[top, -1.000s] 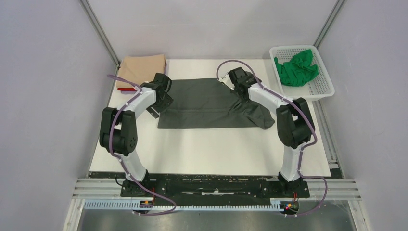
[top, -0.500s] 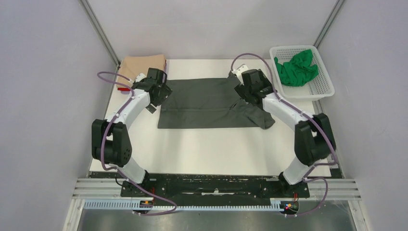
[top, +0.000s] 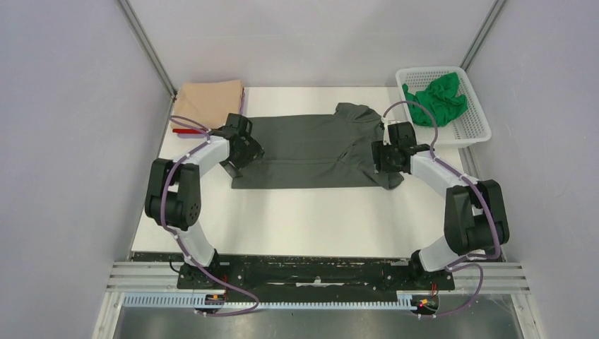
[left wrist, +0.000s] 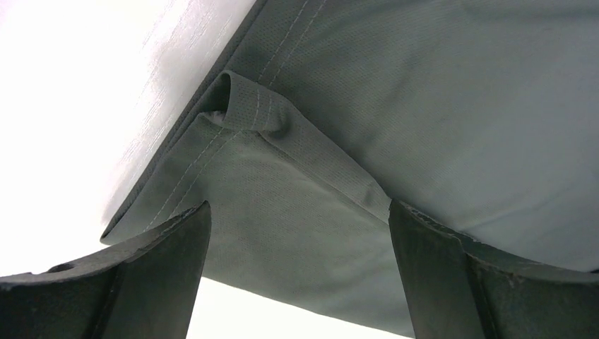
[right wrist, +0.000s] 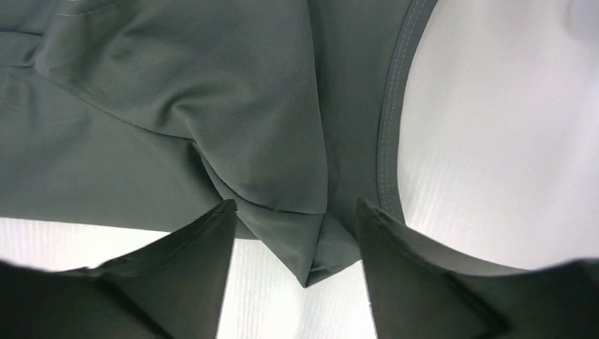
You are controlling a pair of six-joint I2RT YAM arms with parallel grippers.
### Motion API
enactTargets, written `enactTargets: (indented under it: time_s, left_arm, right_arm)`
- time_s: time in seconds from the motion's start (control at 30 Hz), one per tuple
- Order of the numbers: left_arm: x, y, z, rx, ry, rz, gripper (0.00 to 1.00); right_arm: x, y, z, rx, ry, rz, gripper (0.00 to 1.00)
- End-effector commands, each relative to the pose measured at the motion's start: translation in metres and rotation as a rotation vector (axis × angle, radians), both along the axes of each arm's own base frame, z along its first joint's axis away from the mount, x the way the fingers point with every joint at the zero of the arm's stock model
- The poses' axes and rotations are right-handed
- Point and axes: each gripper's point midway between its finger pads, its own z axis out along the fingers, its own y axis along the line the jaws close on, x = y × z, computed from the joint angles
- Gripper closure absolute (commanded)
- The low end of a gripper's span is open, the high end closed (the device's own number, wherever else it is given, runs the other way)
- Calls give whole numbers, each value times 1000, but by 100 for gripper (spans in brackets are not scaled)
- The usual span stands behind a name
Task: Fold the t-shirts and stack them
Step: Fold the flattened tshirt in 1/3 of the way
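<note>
Two tools bracket the one garment laid flat: a dark grey cloth t-shirt (top: pixel 311 145) spread across the middle of the white desk (top: pixel 304 219). Its long axis runs left to right in the overhead view, with the neck end seemingly towards the right.

The left tool (left wrist: pixel 297 212) sits at the shirt's left edge. Its jaws are spread fully and straddle a turned-up hem corner, with nothing pinched. The right tool (right wrist: pixel 295 206) is over the shirt's lower right, where a sleeve is bunched into a pointed fold. Its jaws stand partly apart with that cloth tip between them, and it does not look gripped from the wrist view.

Each tool therefore lies at its own end of the long axis, with the cloth directly below and just ahead of the fingers. The left arm is nearer the hem and the right arm nearer the rumpled sleeve. My guess is that the sleeve needs tidying or tucking first, which is the right arm's job.

A tan folded cloth t-shirt (top: pixel 210 101) rests at the upper left corner. A bright green crumpled t-shirt (top: pixel 436 99) lies in the white plastic mesh basket (top: pixel 475 128) at the upper right. No brand, label or writing can be read on anything.
</note>
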Motion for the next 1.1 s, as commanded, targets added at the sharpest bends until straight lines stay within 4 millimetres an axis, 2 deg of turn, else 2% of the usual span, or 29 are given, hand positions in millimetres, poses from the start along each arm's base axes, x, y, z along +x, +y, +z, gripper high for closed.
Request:
enactTargets:
  time_s: [0.0, 0.07, 0.23, 0.33, 0.37, 0.43, 0.57, 0.73, 0.87, 0.97, 1.07]
  left_arm:
    - [0, 0, -14, 25, 11, -57, 0]
    - [-3, 4, -19, 42, 18, -50, 0]
    - [-7, 9, -28, 68, 39, -43, 0]
    - [-8, 9, -31, 68, 48, -43, 0]
    - [-8, 9, -32, 68, 51, -44, 0]
    - [-9, 10, -33, 71, 53, -43, 0]
    - [-10, 14, -33, 93, 62, -38, 0]
    - [-17, 22, -36, 132, 88, -29, 0]
    - [-19, 23, -39, 140, 104, -28, 0]
    - [-19, 23, -38, 141, 106, -26, 0]
    - [-19, 24, -35, 146, 105, -21, 0]
  right_arm:
    - [4, 11, -11, 77, 39, 7, 41]
    - [3, 13, -17, 84, 57, 21, 43]
    - [1, -3, -27, 1, 77, -11, 45]
    - [0, -8, -33, -21, 90, -18, 57]
    - [1, -6, -33, -16, 90, -14, 67]
    - [4, -3, -29, -2, 76, -7, 80]
    - [13, -8, -14, -36, 29, 2, 90]
    - [21, -22, -1, -176, 41, 121, 91]
    - [26, -18, -8, -211, 68, 264, 89]
    - [33, -21, -13, -258, 85, 326, 85]
    - [42, -38, -14, -358, 108, 284, 75]
